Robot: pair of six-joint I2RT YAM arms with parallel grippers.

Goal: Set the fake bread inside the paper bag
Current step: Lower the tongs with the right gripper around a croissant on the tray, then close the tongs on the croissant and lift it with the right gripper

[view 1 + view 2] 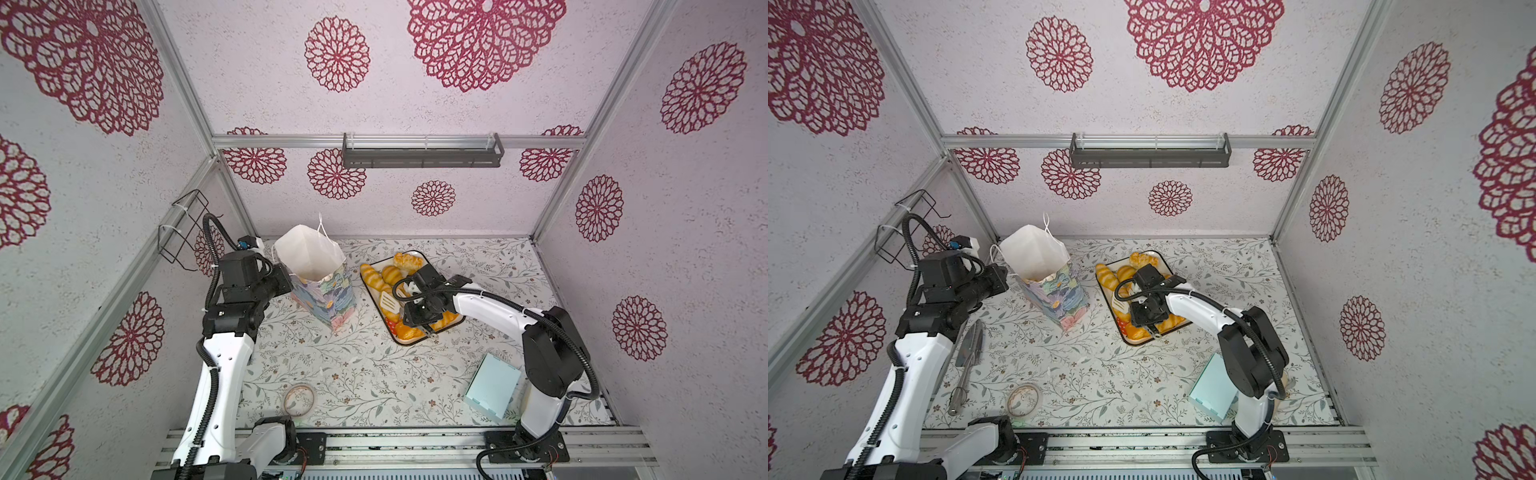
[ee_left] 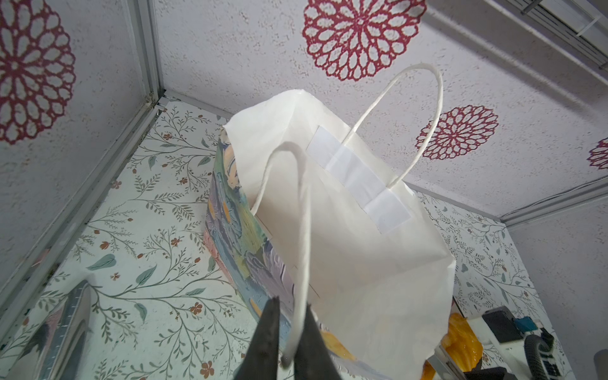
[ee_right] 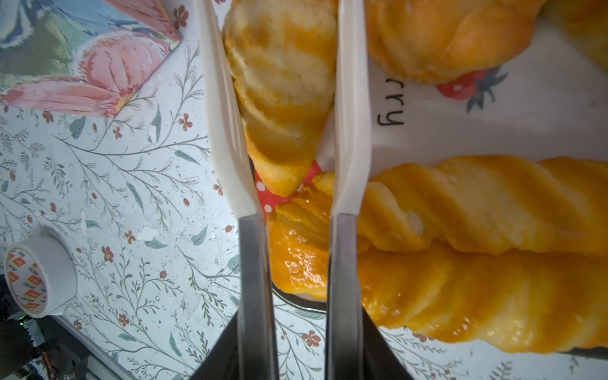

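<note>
**Surroundings.** A tape roll [image 1: 299, 400] lies near the front edge of the counter [image 1: 365, 374]. A pale blue box [image 1: 492, 386] sits by the right arm's base, and metal utensils [image 1: 967, 357] lie beside the left arm. All three are well apart from the work. A wire rack [image 1: 183, 224] hangs on the left wall and a dark shelf [image 1: 422, 156] on the back wall.

**Bag.** The paper bag [image 1: 328, 299] stands upright at the rear left of the counter, mouth open, white interior showing. The left hand [image 2: 291, 307] is pressed together on the loop of one string handle [image 2: 304, 230] — a firm pinch.

**Bread.** The tray [image 1: 419, 341], white with a dark rim, lies just right of the bag and carries the fake bread [image 1: 392, 274].

**Right hand.** The right hand [image 3: 301, 329] hangs over the tray, clamped on tongs [image 3: 348, 131]. Their white tips straddle a croissant [image 3: 283, 82] at the tray edge nearest the bag. The tips sit close against its sides, but contact cannot be confirmed. One tong arm crosses the end of the braided loaf [image 3: 477, 289], which lies just beside the croissant.
</note>
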